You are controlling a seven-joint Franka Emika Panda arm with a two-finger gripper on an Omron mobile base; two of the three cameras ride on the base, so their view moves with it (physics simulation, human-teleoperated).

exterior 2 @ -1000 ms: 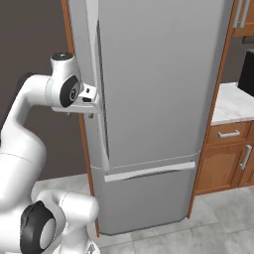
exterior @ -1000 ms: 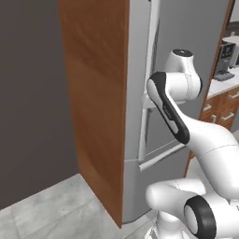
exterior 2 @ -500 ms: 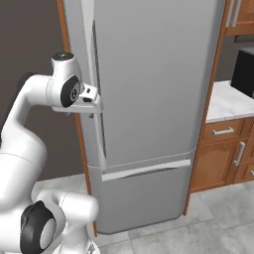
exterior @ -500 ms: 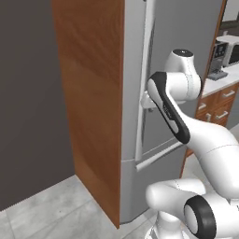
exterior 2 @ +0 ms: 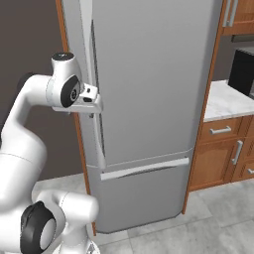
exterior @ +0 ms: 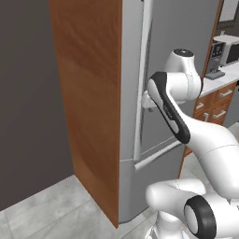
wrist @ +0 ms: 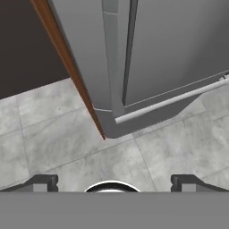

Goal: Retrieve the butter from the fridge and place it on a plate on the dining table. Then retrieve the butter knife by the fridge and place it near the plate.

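Beside fridge (exterior 2: 149, 74), raised arm, jaws wide.

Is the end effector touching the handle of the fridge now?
Cannot tell. In the right base view the end effector overlaps the fridge handle, but no gap or contact shows plainly.

Grey tiled floor carrying the fridge and cabinets

The grey tiled floor (exterior 2: 218, 218) is lying under the tall grey fridge (exterior 2: 149, 99), which is standing on it with its doors shut, a brown wood panel (exterior: 88, 102) standing against its side. Wooden cabinets (exterior 2: 223, 154) are sitting on the same floor just beside the fridge, carrying a white marble counter (exterior 2: 223, 101).
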